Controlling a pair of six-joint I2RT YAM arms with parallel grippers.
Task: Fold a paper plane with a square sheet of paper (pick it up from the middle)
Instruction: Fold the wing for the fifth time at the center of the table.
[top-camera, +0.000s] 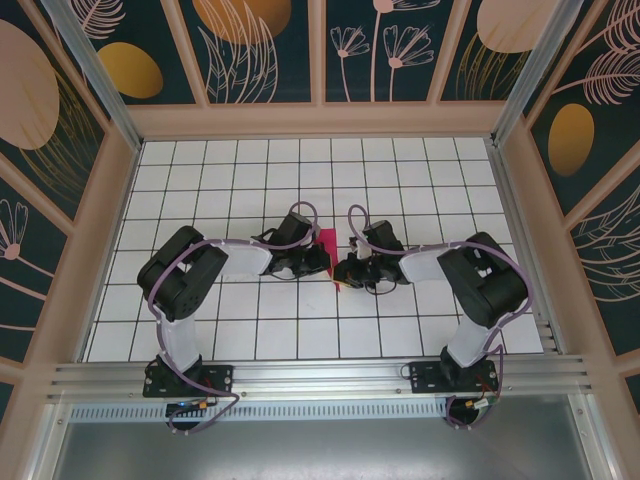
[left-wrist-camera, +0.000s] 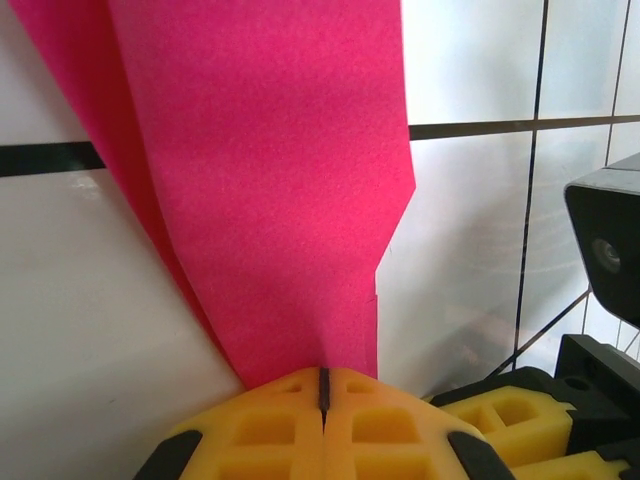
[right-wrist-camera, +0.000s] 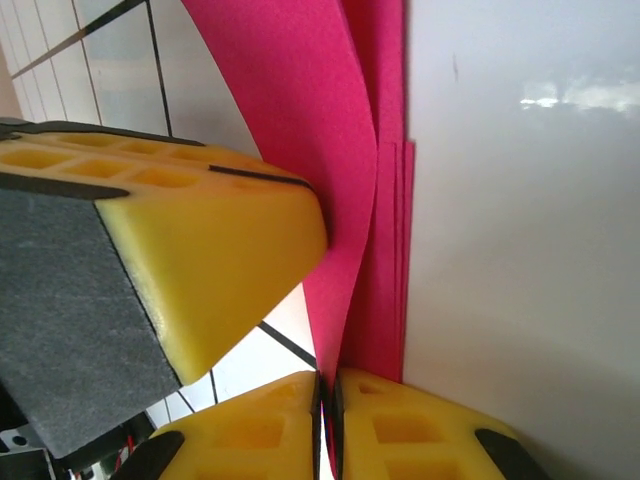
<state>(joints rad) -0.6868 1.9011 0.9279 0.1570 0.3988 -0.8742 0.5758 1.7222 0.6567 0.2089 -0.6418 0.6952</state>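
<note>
Paper (top-camera: 327, 246): pink, folded, several stacked edges visible in R wrist view. Sits mid-surface (top-camera: 250, 190) between the two arms, which meet there. L fingers (left-wrist-camera: 265, 432) clenched, tips against its flat face, no paper in the seam. R fingers (right-wrist-camera: 400, 432) closing on the paper edge, just beside the L ones. Can't tell if paper touches surface.

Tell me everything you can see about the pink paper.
The pink paper is thin, matte magenta, folded into several layers with a stepped edge, one flap bowing loose. It is over the middle of the tiled table. The left gripper is shut with its tips against it, and the right gripper's jaws are closing on it.
</note>
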